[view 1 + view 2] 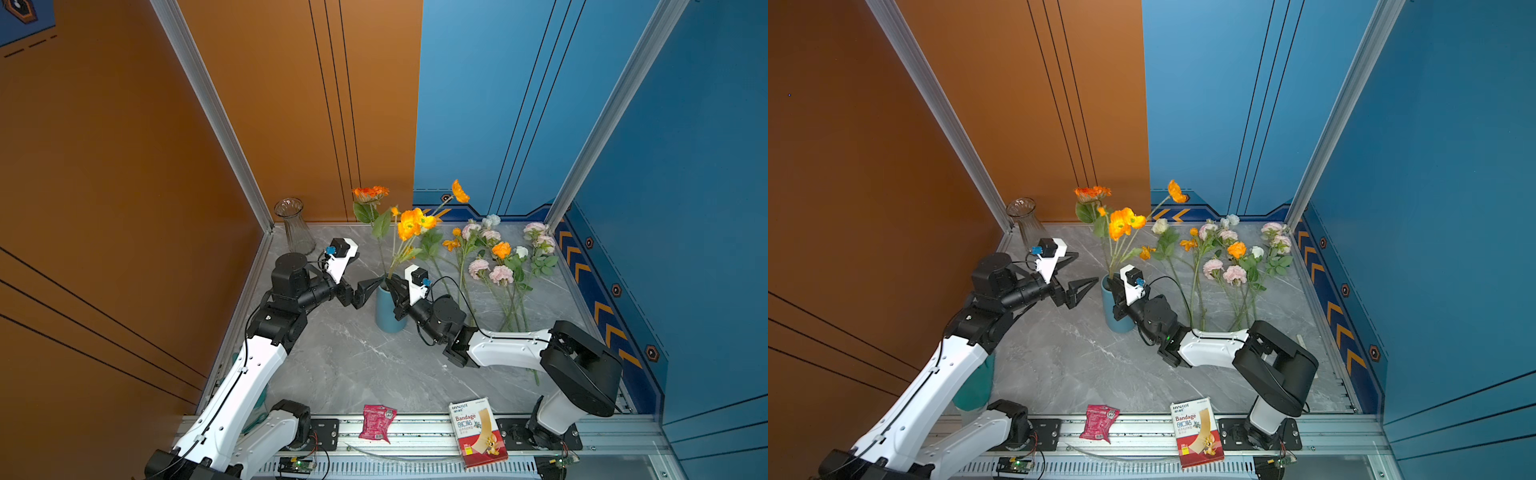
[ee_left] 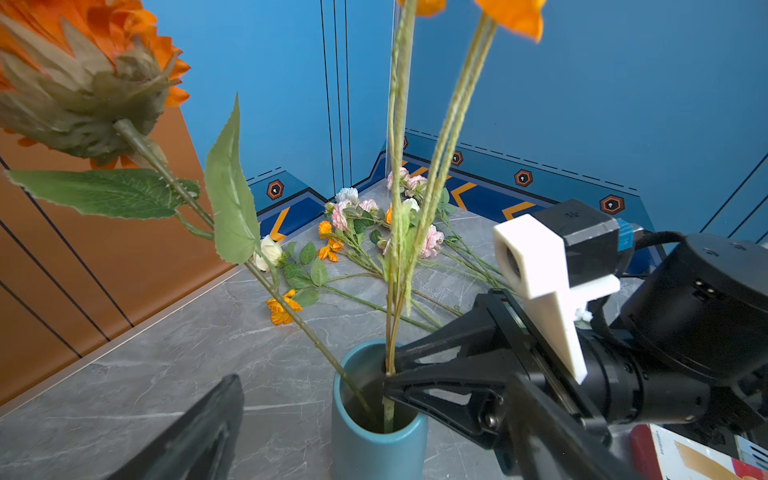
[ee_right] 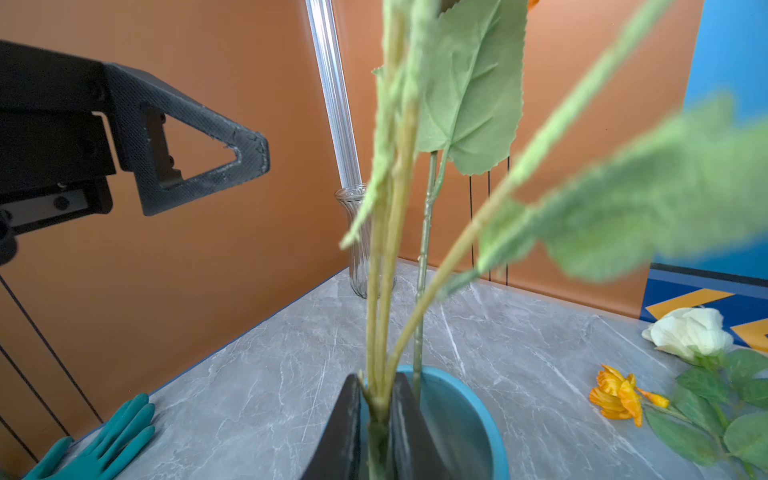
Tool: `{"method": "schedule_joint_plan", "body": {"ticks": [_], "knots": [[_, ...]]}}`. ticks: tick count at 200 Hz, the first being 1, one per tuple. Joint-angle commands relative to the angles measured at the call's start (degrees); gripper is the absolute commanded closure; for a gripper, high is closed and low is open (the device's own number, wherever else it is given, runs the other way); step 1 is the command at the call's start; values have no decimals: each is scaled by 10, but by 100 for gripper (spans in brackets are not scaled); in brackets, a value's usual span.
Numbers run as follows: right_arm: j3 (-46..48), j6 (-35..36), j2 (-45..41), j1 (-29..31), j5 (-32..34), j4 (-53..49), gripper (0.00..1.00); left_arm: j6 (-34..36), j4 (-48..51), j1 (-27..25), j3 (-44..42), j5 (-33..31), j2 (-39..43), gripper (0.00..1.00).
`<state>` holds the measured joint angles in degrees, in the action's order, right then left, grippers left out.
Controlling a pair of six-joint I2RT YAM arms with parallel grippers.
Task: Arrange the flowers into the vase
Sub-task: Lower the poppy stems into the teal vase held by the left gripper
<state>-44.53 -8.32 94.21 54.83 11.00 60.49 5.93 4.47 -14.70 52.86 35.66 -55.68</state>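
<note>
Although two sprigs already stand in the blue vase at the middle of the worktop, an orange gerbera and a spray of orange poppies, most of the job is left: the other flowers lie in a loose heap at the far right. The right fingers flank the poppy stems at the vase mouth; whether they pinch or merely bracket them, I cannot tell. The left fingers are spread wide, empty, just left of the vase.
</note>
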Motion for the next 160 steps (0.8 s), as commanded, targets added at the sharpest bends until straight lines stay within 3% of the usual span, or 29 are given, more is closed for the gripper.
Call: {"method": "schedule_joint_plan", "body": {"ticks": [1, 54, 95, 116, 160], "knots": [[7, 11, -14, 4, 18, -4, 79, 0, 4, -6, 4, 5, 2, 2], [-3, 15, -27, 8, 31, -42, 65, 1, 6, -7, 5, 5, 1, 2], [-92, 5, -62, 10, 49, -300, 32, 3, 7, -8, 6, 6, 0, 2], [-132, 5, -71, 13, 56, -400, 22, 2, 8, -8, 7, 8, 1, 2], [-151, 0, -95, 16, 62, -476, 9, 1, 8, -9, 7, 9, 2, 2]]}}
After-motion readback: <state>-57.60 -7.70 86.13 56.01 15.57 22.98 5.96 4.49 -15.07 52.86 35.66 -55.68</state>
